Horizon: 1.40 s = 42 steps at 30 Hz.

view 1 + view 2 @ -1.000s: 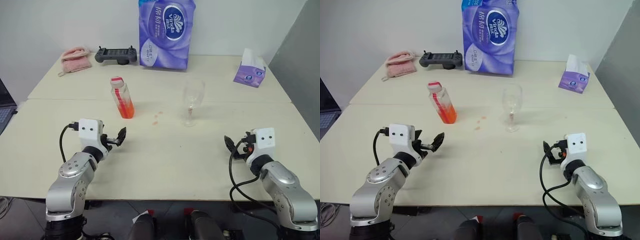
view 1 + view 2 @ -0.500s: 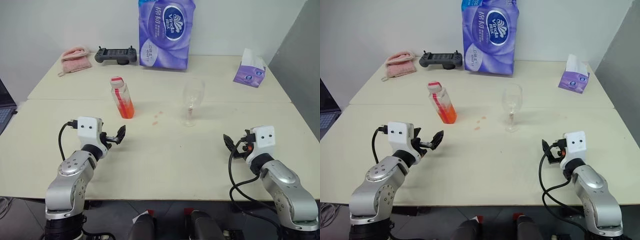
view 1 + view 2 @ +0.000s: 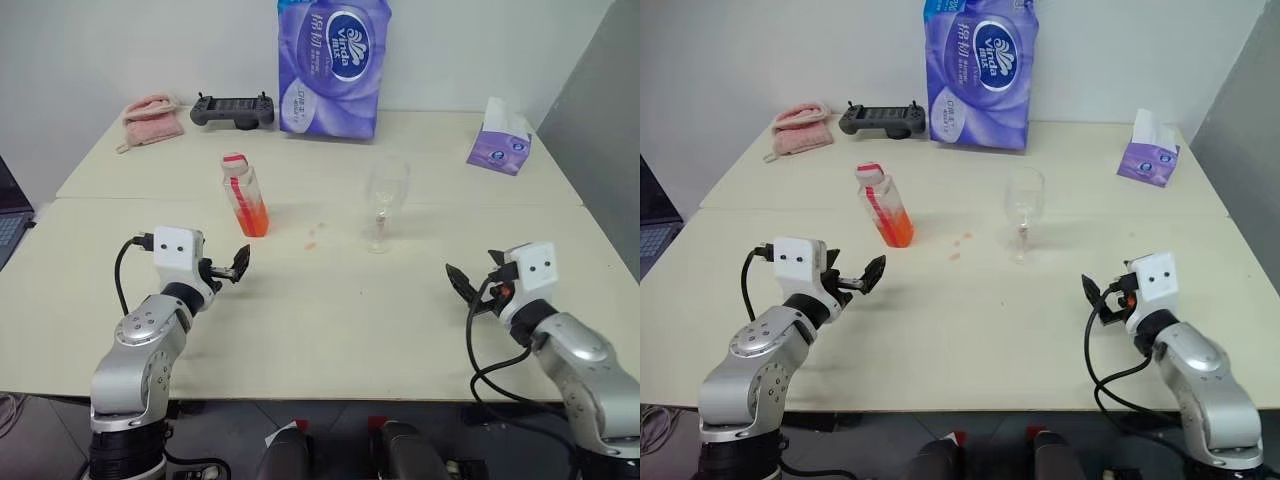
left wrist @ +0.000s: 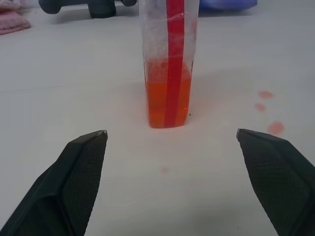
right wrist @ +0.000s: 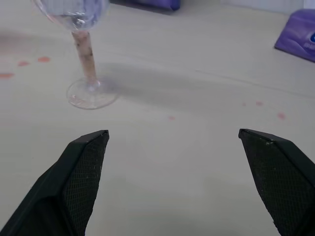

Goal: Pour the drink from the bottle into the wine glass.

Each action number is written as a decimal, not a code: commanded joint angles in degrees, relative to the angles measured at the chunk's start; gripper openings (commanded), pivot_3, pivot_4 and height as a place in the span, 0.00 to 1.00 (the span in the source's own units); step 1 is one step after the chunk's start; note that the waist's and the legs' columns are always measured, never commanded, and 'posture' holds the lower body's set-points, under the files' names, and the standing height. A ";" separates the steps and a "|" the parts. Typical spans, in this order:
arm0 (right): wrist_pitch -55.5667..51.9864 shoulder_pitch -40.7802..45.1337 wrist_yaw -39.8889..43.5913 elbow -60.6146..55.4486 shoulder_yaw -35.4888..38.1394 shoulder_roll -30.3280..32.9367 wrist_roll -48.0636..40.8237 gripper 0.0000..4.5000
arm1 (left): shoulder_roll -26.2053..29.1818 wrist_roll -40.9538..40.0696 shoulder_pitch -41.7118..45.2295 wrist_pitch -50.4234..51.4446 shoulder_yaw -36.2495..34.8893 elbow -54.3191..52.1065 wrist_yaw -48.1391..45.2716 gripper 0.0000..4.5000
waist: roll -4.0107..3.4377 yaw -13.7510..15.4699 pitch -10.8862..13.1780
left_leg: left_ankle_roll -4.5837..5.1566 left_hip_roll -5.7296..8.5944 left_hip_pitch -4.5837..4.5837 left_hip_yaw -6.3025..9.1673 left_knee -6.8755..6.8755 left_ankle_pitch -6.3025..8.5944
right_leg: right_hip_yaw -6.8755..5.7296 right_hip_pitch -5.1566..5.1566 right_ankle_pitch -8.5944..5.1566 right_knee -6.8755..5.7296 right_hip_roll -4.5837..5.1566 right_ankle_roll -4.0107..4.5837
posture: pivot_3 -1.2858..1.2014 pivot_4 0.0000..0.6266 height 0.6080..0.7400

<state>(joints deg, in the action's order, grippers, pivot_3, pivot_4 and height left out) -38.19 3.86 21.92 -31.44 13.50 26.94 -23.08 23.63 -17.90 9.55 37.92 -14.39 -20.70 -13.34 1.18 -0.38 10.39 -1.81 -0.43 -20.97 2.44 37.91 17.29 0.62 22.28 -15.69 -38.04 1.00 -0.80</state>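
Bottle [image 3: 244, 196], capped, red-striped, a third full of orange drink [image 4: 167, 101]; both grippers spread wide, empty.

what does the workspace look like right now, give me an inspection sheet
surface: pale table, small red drops between bottle and glass
job's things: bottle upright, capped, drink filling its lower part; glass upright to its right, apart from it, looks empty
clutter: tissue pack, controller, pink cloth along the far edge; tissue box far right
grippers: left gripper open, empty, aimed at the bottle, short of it; right gripper open, empty, short of the glass
cables: black cable looping from the right wrist, another at the left wrist
surroundings: white wall behind, laptop edge at far left
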 commanded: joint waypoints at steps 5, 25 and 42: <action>-3.84 10.33 10.87 -1.62 3.03 6.11 -15.60 1.00 | 2.39 0.70 4.04 -2.68 -0.44 2.68 -2.14 1.00 | 0.02 -0.04 0.02 | 0.01 -0.02 0.00 0.08 0.03 0.00 | -0.07 -0.02 0.01 -0.03 -0.04 0.02 | 0.52 0.24 1.00; -4.94 15.67 10.34 -1.53 -0.13 8.30 -20.39 1.00 | 1.31 3.81 18.16 -10.21 3.67 17.12 -4.35 1.00 | 0.06 0.27 0.05 | 0.01 0.03 -0.10 0.12 0.04 0.00 | -0.13 0.01 0.03 0.01 0.04 0.04 | 0.52 0.24 1.00; -5.93 14.85 6.99 -3.48 0.79 9.69 -21.99 1.00 | -0.55 7.36 28.81 -24.56 4.87 39.04 -5.05 1.00 | 0.07 0.27 0.05 | 0.00 0.05 -0.13 0.13 0.06 -0.01 | -0.16 0.02 0.03 -0.01 0.06 0.04 | 0.52 0.24 1.00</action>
<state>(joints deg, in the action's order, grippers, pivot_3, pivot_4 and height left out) -44.35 18.67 29.41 -32.66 12.40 35.81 -44.04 23.11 -10.88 36.57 15.90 -9.35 17.89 -17.90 1.25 -0.10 10.44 -1.82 -0.38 -21.10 2.57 37.97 17.28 0.45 22.30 -15.66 -38.05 1.06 -0.76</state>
